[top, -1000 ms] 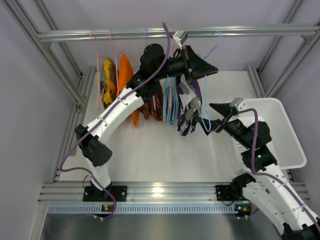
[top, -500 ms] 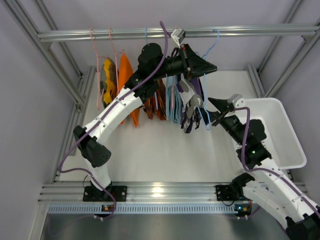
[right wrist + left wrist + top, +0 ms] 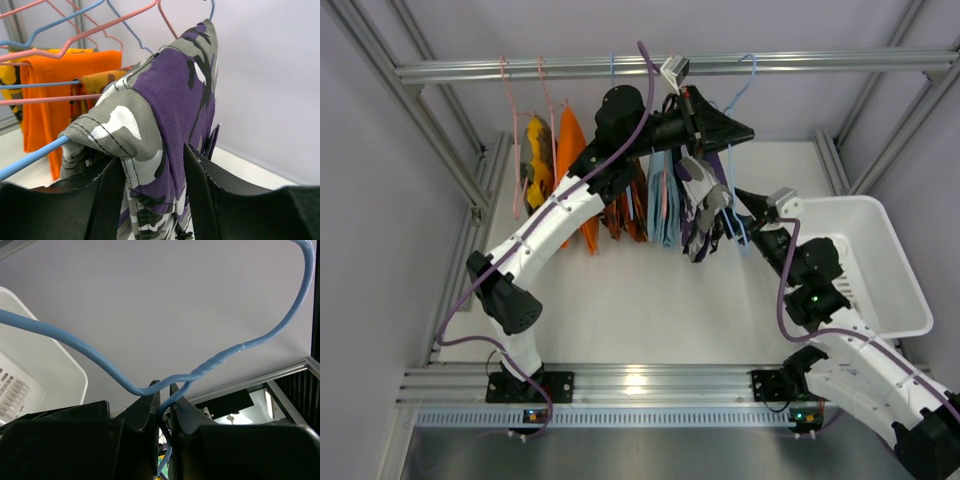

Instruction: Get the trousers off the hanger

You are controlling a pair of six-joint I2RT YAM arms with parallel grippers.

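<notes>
Spanning the width of the frame, the rail (image 3: 520, 70) is the reference for everything else. The white desk (image 3: 640, 300) lies below the rail. A white bin (image 3: 895, 255) sits on it, below the rail's right end.

The left arm (image 3: 555, 215) reaches up toward the middle of the rail, and the right arm (image 3: 820, 290) reaches up from below the rail's right half.

Below the rail's left half hang an orange garment (image 3: 570, 150) and a yellow one (image 3: 537, 150) on pink hangers (image 3: 506, 100). Next toward the rail's middle come an orange-and-black patterned garment (image 3: 632, 205) and a plain light-blue garment (image 3: 663, 200).

The trousers (image 3: 700, 205), in purple, white and grey camouflage, hang just right of the rail's middle, draped over the hanger's lower bar. In the right wrist view they (image 3: 170, 100) fold over that blue wire.

The hanger (image 3: 748, 90) is thin light-blue wire. Its hook curves up at the rail, right of the middle; I cannot tell whether it rests on the rail.

The left end effector (image 3: 748, 135), just below the rail, is closed almost fully on the hanger's twisted neck (image 3: 215, 362), with the wire pinched between its fingers (image 3: 145, 407).

The right end effector (image 3: 152, 187), lower beneath the rail, stands about half closed around the trousers. Cloth fills the gap and is not yet gripped.
</notes>
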